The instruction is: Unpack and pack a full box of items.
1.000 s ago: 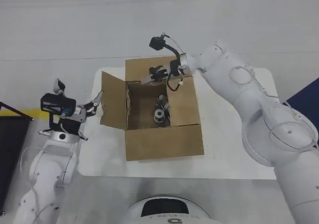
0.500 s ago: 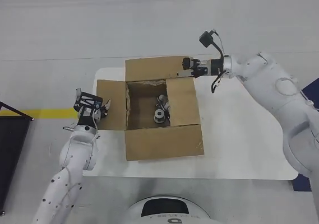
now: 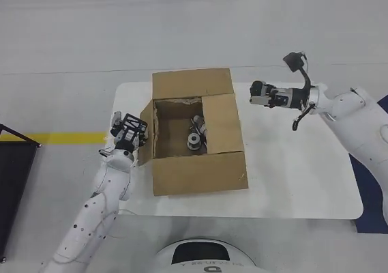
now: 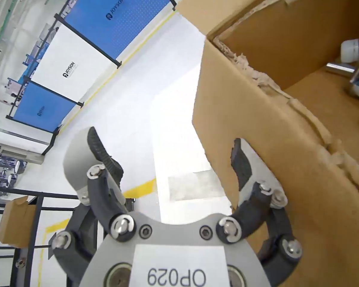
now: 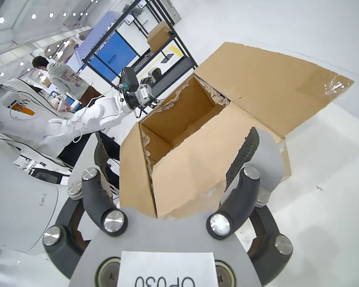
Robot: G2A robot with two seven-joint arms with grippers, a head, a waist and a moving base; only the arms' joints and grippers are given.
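Since prior frame: right gripper (image 3: 256, 93) withdrew from box (image 3: 200, 175), left gripper (image 3: 131, 129) moved down to left flap (image 3: 146, 146). Both spread wide, empty. Cardboard looked light, stiff; your best hold was flap's free edge

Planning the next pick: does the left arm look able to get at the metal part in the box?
Probably not straight on: the open left gripper sits outside the box, its folded-down flap and side wall between it and the metal part. The top looks free.

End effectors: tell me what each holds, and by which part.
Nothing is held. The left end effector is open beside the folded-down flap of the cardboard box; the right end effector is open, clear of the box.
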